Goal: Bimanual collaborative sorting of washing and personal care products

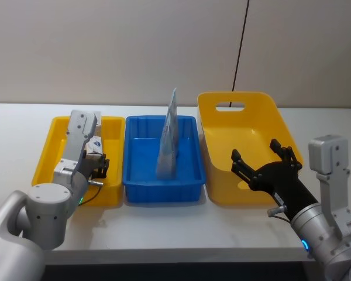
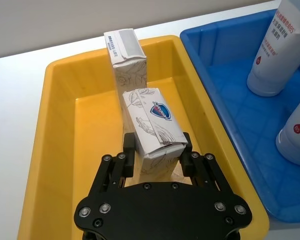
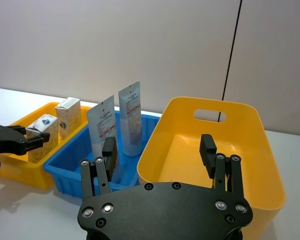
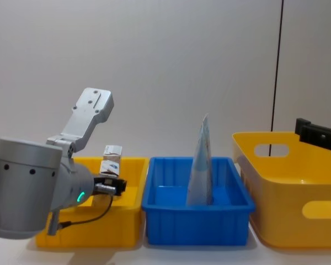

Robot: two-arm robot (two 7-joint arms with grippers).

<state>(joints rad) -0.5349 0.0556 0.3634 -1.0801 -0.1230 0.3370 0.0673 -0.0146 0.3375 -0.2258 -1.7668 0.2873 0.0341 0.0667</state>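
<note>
My left gripper (image 2: pixel 157 150) is closing on a small cream carton (image 2: pixel 154 127) with a blue emblem, low inside the yellow tray (image 2: pixel 65 130). A second cream carton (image 2: pixel 125 55) stands upright just behind it. From the head view, the left gripper (image 1: pixel 97 163) is over the tray's near right part. Two pale blue-grey pouches (image 3: pixel 104 125) (image 3: pixel 130 116) stand upright in the blue tray (image 1: pixel 137 175). My right gripper (image 1: pixel 263 161) hangs open over the near part of the large yellow basket (image 1: pixel 222 105), with nothing between its fingers.
The yellow tray, blue tray and yellow basket stand side by side from left to right on a white table (image 1: pixel 181 234). A grey wall rises behind. Bare table runs along the front edge.
</note>
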